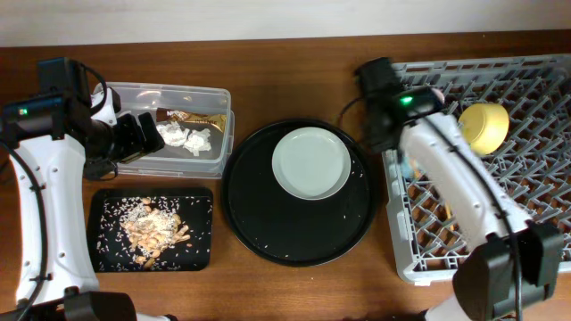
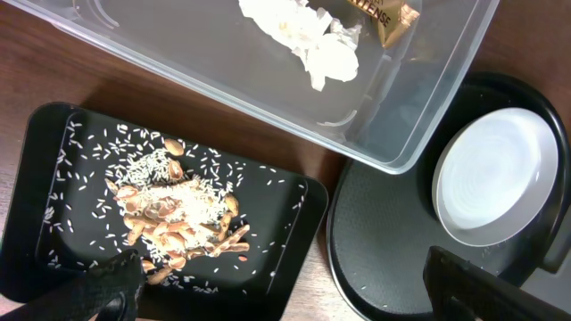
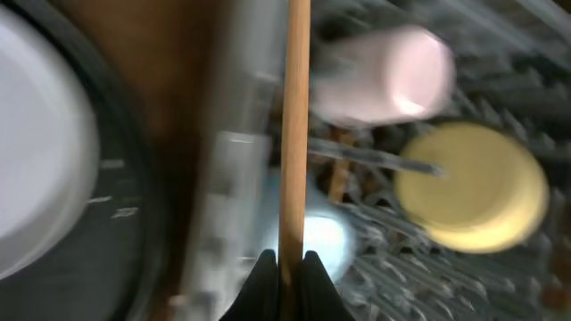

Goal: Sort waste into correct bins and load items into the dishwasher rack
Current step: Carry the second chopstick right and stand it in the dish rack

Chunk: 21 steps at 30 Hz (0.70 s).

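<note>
**Two arms, one brown stick pinched at the rack's edge**

The right gripper [image 3: 287, 276] is clamped tight on a wooden chopstick [image 3: 293, 134], which runs straight out from between its fingers. The wrist view is blurred, so I cannot tell whether it holds one stick or two. It hangs over the left edge of the grey dishwasher rack [image 1: 535, 89]. A yellow bowl [image 1: 483, 126], a pink cup [image 3: 384, 76] and a light-blue cup [image 3: 317, 236] sit in the rack.

The left gripper [image 1: 138, 134] is spread wide and holds nothing. It sits at the left end of the clear tub [image 1: 169, 89], where white tissue [image 1: 183, 136] and a gold foil wrapper [image 1: 192, 118] lie. Just below the tub, the flat black tray [image 1: 201, 201] carries the beige food scraps [image 1: 156, 227]. Between the bins and the rack, the pale plate [image 1: 310, 163] rests on the round black tray [image 1: 268, 223].
</note>
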{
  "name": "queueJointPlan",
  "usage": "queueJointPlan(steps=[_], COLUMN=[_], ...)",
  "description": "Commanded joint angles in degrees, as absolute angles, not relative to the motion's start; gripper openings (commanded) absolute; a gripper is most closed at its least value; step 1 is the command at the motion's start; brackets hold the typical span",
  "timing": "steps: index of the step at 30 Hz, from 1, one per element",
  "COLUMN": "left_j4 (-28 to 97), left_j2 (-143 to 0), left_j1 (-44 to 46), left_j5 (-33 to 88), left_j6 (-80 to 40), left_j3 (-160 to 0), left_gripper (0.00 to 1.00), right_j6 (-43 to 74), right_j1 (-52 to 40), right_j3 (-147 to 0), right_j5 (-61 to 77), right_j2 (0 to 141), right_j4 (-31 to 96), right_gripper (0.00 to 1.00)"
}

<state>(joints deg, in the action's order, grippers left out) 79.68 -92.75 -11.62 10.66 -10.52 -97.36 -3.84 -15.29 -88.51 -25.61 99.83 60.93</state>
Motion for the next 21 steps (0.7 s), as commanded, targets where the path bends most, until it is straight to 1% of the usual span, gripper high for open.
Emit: queueJointPlan(steps=[1, 4, 7, 9, 14, 21], left_j4=[79.61, 79.59, 79.59, 79.61, 79.61, 79.59], left_j2=[-91.79, -91.79, -91.79, -91.81, -91.79, -91.79], left_j1=[-11.79, -11.79, -11.79, -11.79, -11.79, -11.79], left_j5=[10.63, 10.63, 10.63, 10.63, 10.63, 10.63], left_j6=[-11.07, -11.07, -11.07, -11.07, -11.07, -11.07], left_j3=[-97.54, -97.54, -97.54, -97.54, -97.54, -97.54], left_gripper=[0.99, 0.99, 0.99, 0.99, 0.99, 0.99], right_j6=[-3.6, -3.64, -4.47, -5.23, -7.31, -7.25], right_j1=[-8.75, -1.96, 2.04, 4.19, 6.39, 6.7], right_j3=[-88.84, -88.82, -88.68, -88.66, -88.66, -88.64], right_j5=[-25.65, -17.43, -11.88, -10.63, -10.68, -11.11], right_j2=[99.57, 99.72, 99.79, 99.81, 99.81, 102.41], right_j4=[61.06, 60.9, 61.14, 61.8, 62.43, 63.07], right_gripper=[0.04, 0.04, 0.04, 0.04, 0.04, 0.04])
